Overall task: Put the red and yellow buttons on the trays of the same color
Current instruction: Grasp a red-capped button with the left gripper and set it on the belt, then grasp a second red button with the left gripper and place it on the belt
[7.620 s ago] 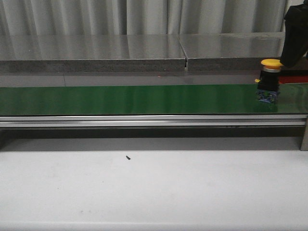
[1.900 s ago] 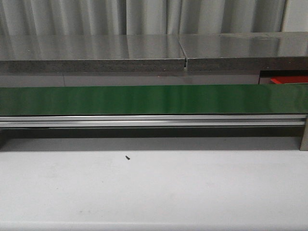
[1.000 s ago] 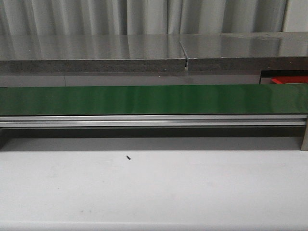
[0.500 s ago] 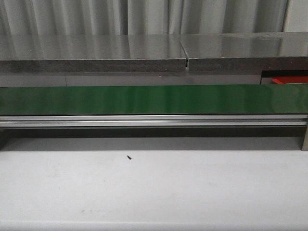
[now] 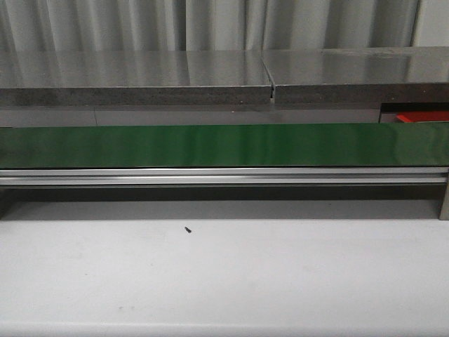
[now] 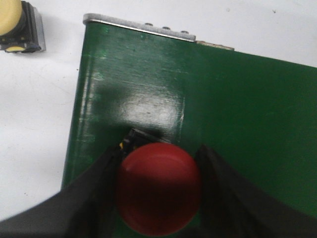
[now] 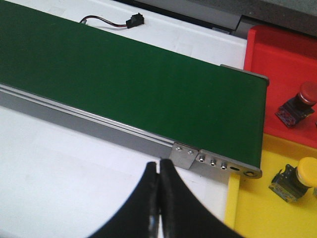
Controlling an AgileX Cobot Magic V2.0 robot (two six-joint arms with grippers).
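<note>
In the left wrist view my left gripper (image 6: 161,148) is shut on a red button (image 6: 158,193) over the end of the green belt (image 6: 237,109). A yellow button (image 6: 17,25) stands on the white surface beside that belt end. In the right wrist view my right gripper (image 7: 159,166) is shut and empty above the white table, near the belt's other end (image 7: 124,84). There a red tray (image 7: 277,64) holds a red button (image 7: 299,101), and a yellow tray (image 7: 257,213) holds a yellow button (image 7: 297,178). Neither gripper shows in the front view.
The front view shows the green belt (image 5: 210,144) on its metal rail, a grey shelf behind it and a sliver of the red tray (image 5: 421,116) at the far right. A small dark speck (image 5: 187,229) lies on the white table. A black cable connector (image 7: 133,20) lies beyond the belt.
In the front view the yellow button and the right arm that stood at the belt's right end 7.6 s ago are gone. Nothing in that view has moved over the last two seconds.
</note>
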